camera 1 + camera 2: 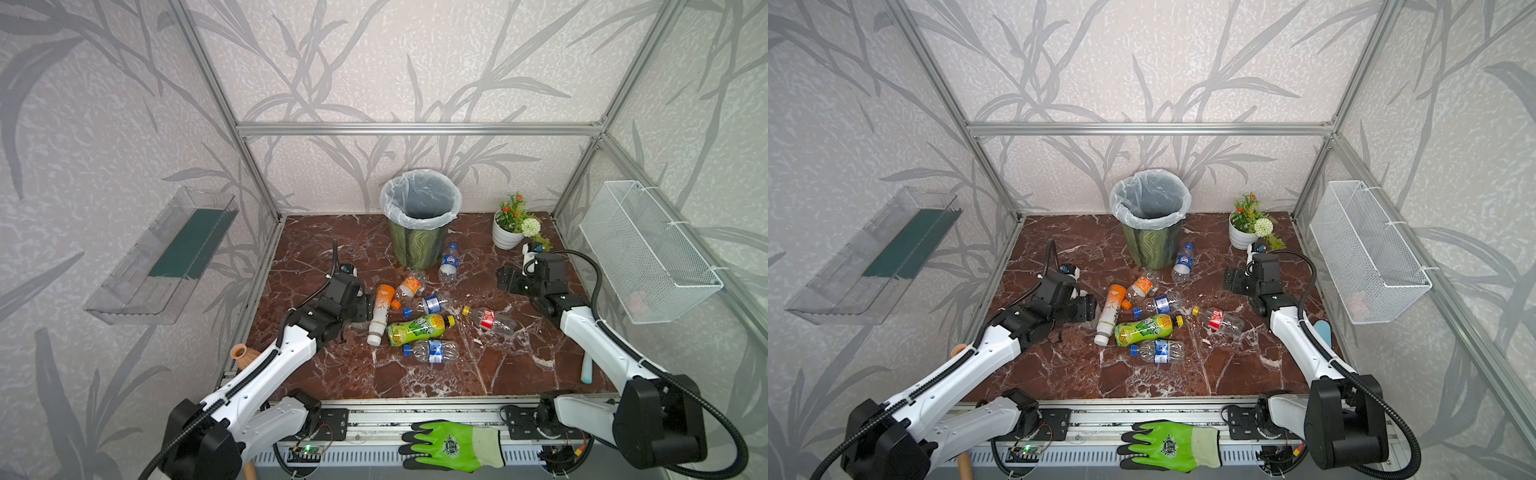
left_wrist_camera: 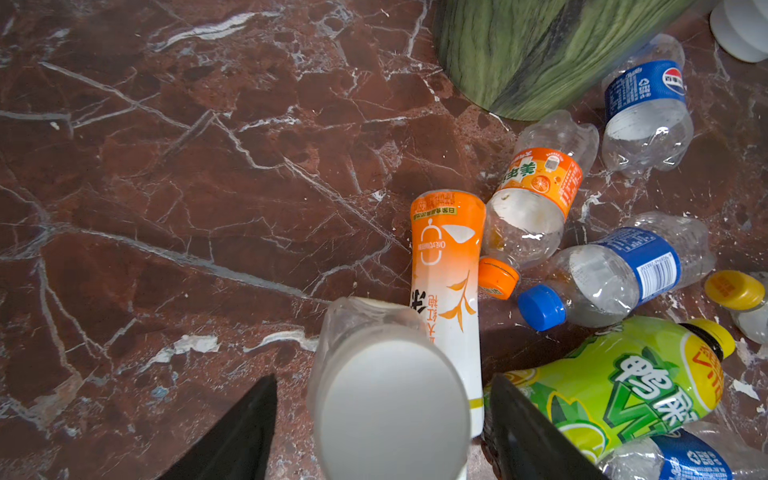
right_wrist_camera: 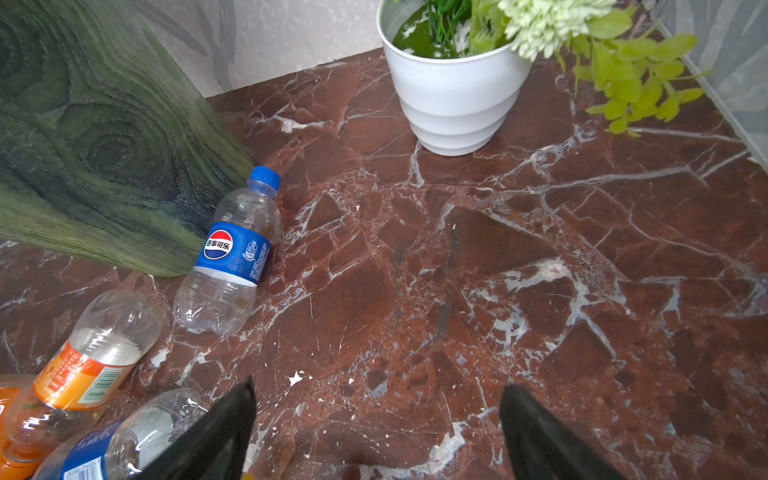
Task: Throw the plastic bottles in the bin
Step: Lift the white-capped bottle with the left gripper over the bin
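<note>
Several plastic bottles lie on the red marble floor in front of the green bin (image 1: pixel 419 245) with its white liner. Among them are a tall white-orange one (image 1: pixel 380 316), a green-yellow one (image 1: pixel 417 329), a red-labelled one (image 1: pixel 488 320) and a blue-labelled one (image 1: pixel 449 262) against the bin. My left gripper (image 1: pixel 365 309) is low at the left end of the heap. In the left wrist view a clear bottle (image 2: pixel 390 407) stands end-on between its fingers (image 2: pixel 241 432), and a gap shows on one side. My right gripper (image 3: pixel 379 386) hovers open over bare floor, right of the bottles.
A white flower pot (image 1: pixel 508 235) stands at the back right. A wire basket (image 1: pixel 648 249) hangs on the right wall and a clear shelf (image 1: pixel 166 253) on the left. A green glove (image 1: pixel 453 446) lies on the front rail. A clay vase (image 1: pixel 241 353) sits beside my left arm.
</note>
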Controlling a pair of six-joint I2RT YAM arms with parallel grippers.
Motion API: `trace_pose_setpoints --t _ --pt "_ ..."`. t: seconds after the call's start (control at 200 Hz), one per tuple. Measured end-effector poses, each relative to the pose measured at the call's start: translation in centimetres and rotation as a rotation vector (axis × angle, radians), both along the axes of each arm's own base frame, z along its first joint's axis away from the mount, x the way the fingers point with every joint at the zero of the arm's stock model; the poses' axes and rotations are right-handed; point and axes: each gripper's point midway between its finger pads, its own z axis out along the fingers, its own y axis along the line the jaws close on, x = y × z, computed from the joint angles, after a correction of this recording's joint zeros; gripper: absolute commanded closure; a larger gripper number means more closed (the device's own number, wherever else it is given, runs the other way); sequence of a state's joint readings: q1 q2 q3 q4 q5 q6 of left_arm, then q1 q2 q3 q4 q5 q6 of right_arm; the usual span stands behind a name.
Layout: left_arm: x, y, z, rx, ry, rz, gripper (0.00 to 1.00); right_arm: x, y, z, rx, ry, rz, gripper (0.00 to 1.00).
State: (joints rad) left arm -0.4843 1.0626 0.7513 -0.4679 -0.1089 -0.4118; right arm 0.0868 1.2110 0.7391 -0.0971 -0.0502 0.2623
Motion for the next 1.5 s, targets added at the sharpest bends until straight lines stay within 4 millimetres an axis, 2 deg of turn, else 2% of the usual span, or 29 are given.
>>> trace_pose_setpoints --t 0.345,0.57,0.915,1.045,1.184,1.279,1.369,1.499 --pt "0.8 -0.6 -1.7 0.026 0.04 -0.018 0.41 -0.1 0.0 -0.1 0.0 0.005 0.0 0.08" --pt "1.3 -0.7 -1.3 0.034 0.026 -0.024 0.53 -0.1 0.0 -0.2 -0.001 0.008 0.0 0.08" --pt "1.5 -0.2 -1.0 0.068 0.009 -0.02 0.62 -0.1 0.0 -0.2 0.0 0.009 0.0 0.08" --pt "1.6 0.4 -0.2 0.09 -0.016 0.001 0.64 -0.1 0.0 -0.2 0.0 0.009 0.0 0.08" --pt "2.3 1.7 2.8 0.128 -0.1 0.05 0.67 -0.1 0.0 -0.2 0.0 0.009 -0.001 0.08" --pt "2.8 2.5 6.6 0.143 -0.207 0.075 0.68 -0.1 0.0 -0.2 0.0 0.009 -0.001 0.08" --pt "3.2 3.0 11.9 0.144 -0.358 0.087 0.68 -0.1 0.0 -0.2 0.002 0.009 -0.001 0.08" --pt "3.6 3.4 22.4 0.109 -0.617 0.1 0.69 -0.2 0.0 -0.2 0.003 0.008 -0.001 0.08"
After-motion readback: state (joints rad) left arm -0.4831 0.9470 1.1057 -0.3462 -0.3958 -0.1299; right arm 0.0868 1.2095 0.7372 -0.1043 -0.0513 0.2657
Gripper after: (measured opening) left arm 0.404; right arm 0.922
